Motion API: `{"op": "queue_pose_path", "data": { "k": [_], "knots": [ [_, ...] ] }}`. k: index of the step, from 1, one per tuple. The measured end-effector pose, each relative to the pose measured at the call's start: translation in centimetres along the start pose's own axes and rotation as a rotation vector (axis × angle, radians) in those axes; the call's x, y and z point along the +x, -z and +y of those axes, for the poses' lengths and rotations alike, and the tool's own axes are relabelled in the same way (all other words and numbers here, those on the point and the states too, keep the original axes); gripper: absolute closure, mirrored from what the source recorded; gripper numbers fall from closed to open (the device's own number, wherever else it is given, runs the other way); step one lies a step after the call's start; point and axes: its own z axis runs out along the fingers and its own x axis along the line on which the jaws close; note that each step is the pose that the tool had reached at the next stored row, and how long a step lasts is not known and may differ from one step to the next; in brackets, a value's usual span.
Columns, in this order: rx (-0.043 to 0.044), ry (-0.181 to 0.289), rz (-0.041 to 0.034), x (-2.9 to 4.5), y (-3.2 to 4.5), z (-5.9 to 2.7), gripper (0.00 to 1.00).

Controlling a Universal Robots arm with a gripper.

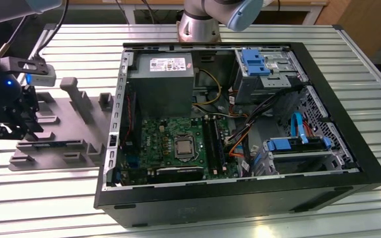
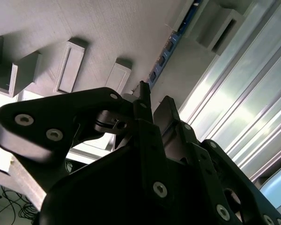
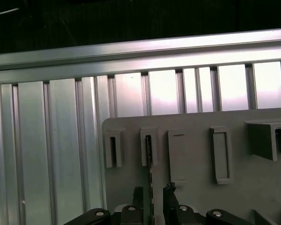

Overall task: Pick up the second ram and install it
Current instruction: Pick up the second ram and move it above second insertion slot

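Note:
The second ram [image 3: 150, 164] stands on edge in a slot of the grey holder tray [image 3: 192, 154]. It is a thin blue-green strip [image 2: 171, 44] in the second wrist view and a dark strip [image 1: 51, 144] in the exterior view. My black gripper [image 3: 153, 190] hangs over the tray at the exterior view's far left [image 1: 24, 130]. It is open, with one fingertip on each side of the ram's near end and a small gap on both sides. In the second wrist view the gripper [image 2: 154, 97] sits at the strip's end. The green motherboard [image 1: 177, 144] with its long black slots [image 1: 215, 141] lies inside the open computer case.
The black computer case [image 1: 243, 198] fills the middle of the ribbed metal table [image 1: 38, 198], with a power supply [image 1: 160, 82], blue drive bays [image 1: 257, 62] and loose cables [image 1: 243, 134] inside. Upright grey blocks [image 1: 78, 99] rise from the tray. The arm's base [image 1: 200, 25] stands behind the case.

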Motion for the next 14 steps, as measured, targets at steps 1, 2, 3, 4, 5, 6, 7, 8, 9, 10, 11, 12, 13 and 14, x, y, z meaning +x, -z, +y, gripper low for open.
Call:
{"op": "queue_pose_path", "data": {
  "k": [1,2,3,4,5,6,7,8,9,10,11,12,13,14],
  "knots": [
    [0.0000,0.000,0.0000,0.00,-0.11,0.00,0.69],
    [0.0000,0.000,0.0001,0.00,-0.21,-0.01,0.69],
    [0.0000,0.000,0.0001,-0.01,-0.33,-0.01,0.69],
    [0.0000,0.000,0.0002,-0.01,-0.46,-0.01,0.69],
    [0.0000,0.000,0.0003,-0.01,-0.59,-0.01,0.69],
    [0.0000,0.000,0.0003,0.00,-0.72,-0.01,0.69],
    [0.0000,0.001,0.0002,0.00,-0.85,-0.01,0.69],
    [0.0001,0.001,0.0002,0.00,-0.96,-0.01,0.69],
    [0.0001,0.002,0.0002,0.00,-1.06,-0.01,0.69],
    [0.0002,0.002,0.0002,-0.01,-1.15,-0.01,0.69],
    [0.0002,0.003,0.0002,-0.01,-1.23,-0.01,0.69],
    [0.0001,0.003,0.0002,-0.01,-1.30,-0.01,0.69],
    [0.0001,0.003,0.0003,0.00,-1.38,-0.01,0.69],
    [0.0001,0.004,0.0003,0.01,-1.47,-0.01,0.69]
  ]
}}
